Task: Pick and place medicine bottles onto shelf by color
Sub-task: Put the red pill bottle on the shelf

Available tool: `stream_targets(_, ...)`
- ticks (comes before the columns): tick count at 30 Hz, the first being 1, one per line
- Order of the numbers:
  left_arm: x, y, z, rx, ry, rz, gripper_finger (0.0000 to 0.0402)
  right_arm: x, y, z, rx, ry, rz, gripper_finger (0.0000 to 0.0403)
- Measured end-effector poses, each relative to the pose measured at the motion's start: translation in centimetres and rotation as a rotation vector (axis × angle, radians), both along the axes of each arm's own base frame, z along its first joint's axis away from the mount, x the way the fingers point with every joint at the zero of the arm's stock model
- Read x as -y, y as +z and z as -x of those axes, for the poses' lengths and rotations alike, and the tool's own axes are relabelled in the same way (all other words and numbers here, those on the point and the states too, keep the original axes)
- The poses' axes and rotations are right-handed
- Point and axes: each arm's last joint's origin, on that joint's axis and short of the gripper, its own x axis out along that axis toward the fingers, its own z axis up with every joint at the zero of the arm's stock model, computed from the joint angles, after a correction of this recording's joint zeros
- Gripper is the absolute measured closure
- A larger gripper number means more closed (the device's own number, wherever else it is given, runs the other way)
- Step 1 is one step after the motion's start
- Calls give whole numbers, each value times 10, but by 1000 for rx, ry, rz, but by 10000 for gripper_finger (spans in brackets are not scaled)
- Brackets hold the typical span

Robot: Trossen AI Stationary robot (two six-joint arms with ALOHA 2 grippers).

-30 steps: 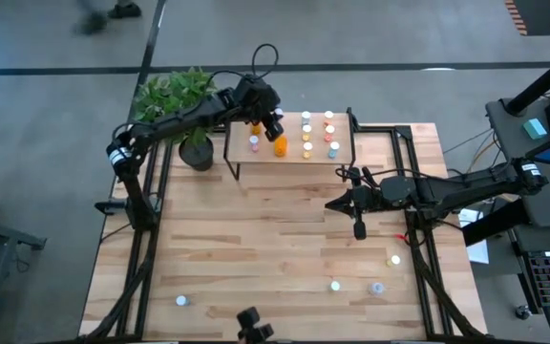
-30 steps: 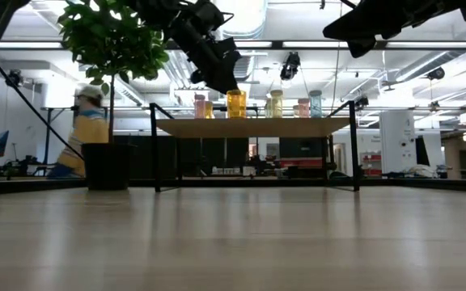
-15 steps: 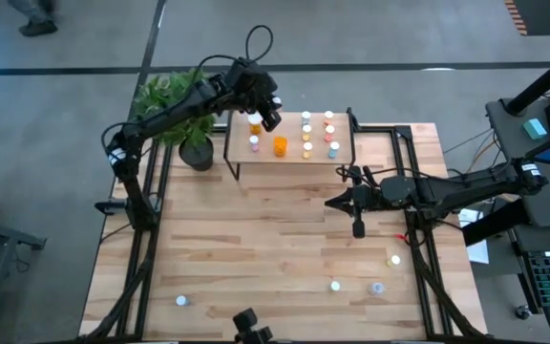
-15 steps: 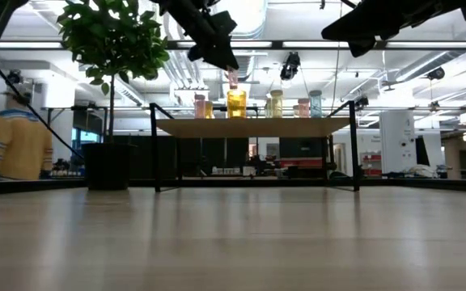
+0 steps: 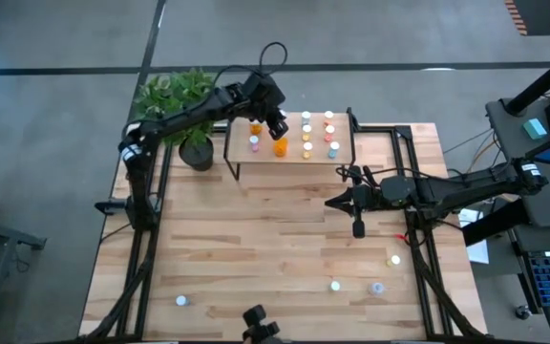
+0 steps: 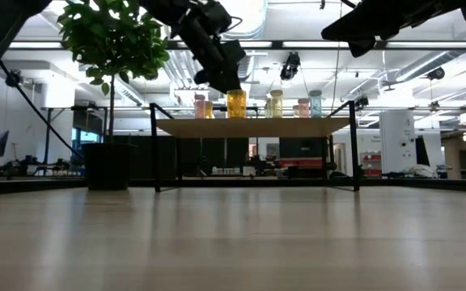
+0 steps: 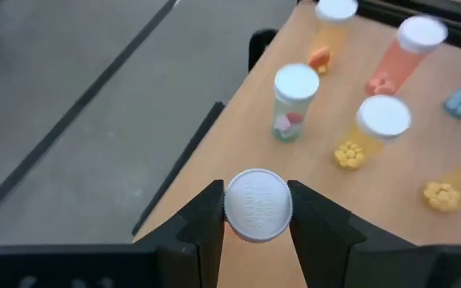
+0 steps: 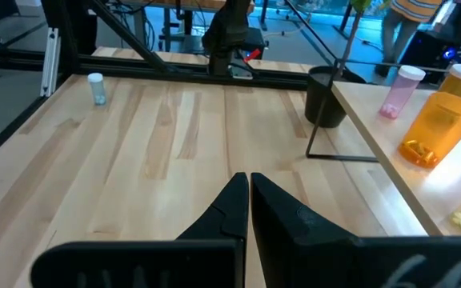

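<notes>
Lowered again, left pincer [image 7: 258, 240] grips bottle [image 7: 258, 205] over shelf [image 7: 390, 208] edge.

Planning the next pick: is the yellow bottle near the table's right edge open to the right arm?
Probably yes. The yellow bottle stands alone on bare table, and the right gripper, shut and empty, hovers close by with nothing between.

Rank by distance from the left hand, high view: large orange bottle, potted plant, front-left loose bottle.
From the left hand:
1. Large orange bottle, on the shelf beside it.
2. Potted plant, left of the shelf.
3. Loose bottle, table's front-left.
</notes>
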Motion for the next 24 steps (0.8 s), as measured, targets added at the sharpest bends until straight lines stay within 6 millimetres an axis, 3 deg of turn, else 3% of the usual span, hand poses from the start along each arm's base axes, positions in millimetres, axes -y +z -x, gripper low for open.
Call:
stream_targets(8, -5, -15, -8, -19, 19, 42, 293, 0, 0, 0, -3, 1, 3, 394)
stream_targets(24, -5, -16, -8, 18, 78, 98, 293, 0, 0, 0, -3, 3, 8, 394)
